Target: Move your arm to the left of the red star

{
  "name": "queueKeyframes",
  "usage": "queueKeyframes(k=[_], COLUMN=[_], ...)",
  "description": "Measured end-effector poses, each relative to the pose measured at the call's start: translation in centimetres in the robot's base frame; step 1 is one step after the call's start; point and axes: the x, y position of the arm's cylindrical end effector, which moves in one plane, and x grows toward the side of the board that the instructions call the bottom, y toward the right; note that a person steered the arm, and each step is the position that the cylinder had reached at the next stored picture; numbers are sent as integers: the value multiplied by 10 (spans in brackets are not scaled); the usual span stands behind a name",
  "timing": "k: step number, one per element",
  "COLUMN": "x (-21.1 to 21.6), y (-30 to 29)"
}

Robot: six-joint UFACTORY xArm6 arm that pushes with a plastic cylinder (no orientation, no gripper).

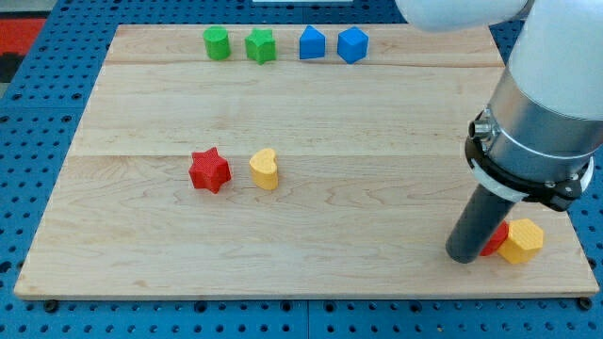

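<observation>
The red star [209, 170] lies left of the board's middle, with a yellow heart-shaped block [265, 169] just to its right. My tip [464, 255] is at the view's lower right, far right of the red star and lower. It stands against a red block [495, 239], mostly hidden behind the rod, and a yellow hexagon [521, 241] sits right of that.
Along the view's top stand a green cylinder [217, 43], a green star [260, 45], a blue triangular block [311, 43] and a blue hexagon-like block [351, 44]. The wooden board [283, 235] lies on a blue pegboard. The arm's body fills the upper right.
</observation>
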Motion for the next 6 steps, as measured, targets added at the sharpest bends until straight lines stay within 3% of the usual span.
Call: queueKeyframes(k=[2,4,5,6], x=[1,-3,-39,-73], y=[-114,-285,-335,-343])
